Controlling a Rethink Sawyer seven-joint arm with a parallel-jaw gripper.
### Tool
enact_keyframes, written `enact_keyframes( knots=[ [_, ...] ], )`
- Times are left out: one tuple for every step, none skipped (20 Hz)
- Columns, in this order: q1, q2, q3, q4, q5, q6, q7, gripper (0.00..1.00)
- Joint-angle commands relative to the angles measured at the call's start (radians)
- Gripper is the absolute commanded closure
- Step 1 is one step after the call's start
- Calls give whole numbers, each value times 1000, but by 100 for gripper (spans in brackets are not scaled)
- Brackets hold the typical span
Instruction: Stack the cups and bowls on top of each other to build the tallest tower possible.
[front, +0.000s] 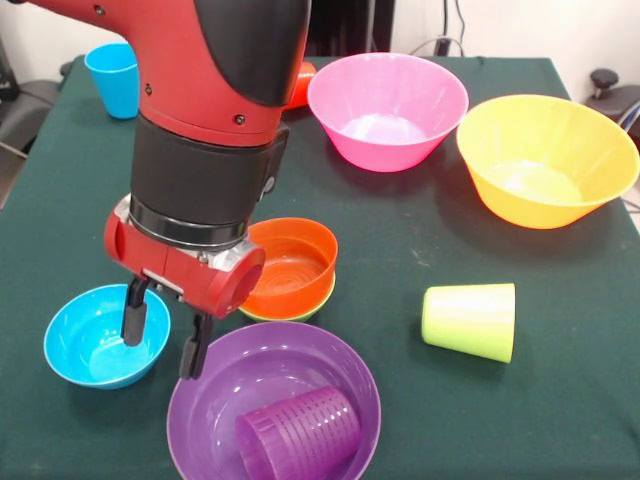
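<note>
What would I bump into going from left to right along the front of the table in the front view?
Small blue plastic bowl with one tip of the open gripper above it → wide purple plastic bowl holding a ribbed purple cup on its side → lime green plastic cup lying on its side.

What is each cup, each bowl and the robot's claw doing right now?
Gripper: open, one finger above the small blue plastic bowl.
Small blue plastic bowl: upright, empty.
Small orange plastic bowl: upright, nested in a green bowl.
Wide purple plastic bowl: upright, holding the purple cup.
Purple ridged plastic cup: lying sideways.
Lime green plastic cup: lying sideways.
Blue plastic cup: upright.
Large pink plastic bowl: upright, empty.
Large yellow plastic bowl: upright, empty.
</note>
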Motion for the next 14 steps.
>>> enact_keyframes(
  knots=[
    [-22,43,149,125,-64,-62,-83,0],
    [-24,48,150,122,-65,-65,-83,0],
    [-23,51,149,121,-66,-68,-80,0],
    [-22,52,146,120,-67,-68,-75,0],
    [-21,53,143,123,-67,-72,-70,0],
    [-19,52,141,125,-67,-74,-65,0],
    [-19,51,140,128,-67,-75,-62,0],
    [-18,50,140,132,-67,-75,-61,0],
    [-17,47,138,135,-68,-75,-61,0],
    [-17,43,136,139,-68,-73,-61,0],
    [-17,40,136,143,-67,-69,-61,0],
    [-17,36,137,149,-66,-66,-61,0],
    [-17,36,138,151,-65,-68,-60,0],
    [-19,37,141,155,-65,-72,-59,0]
  ],
)
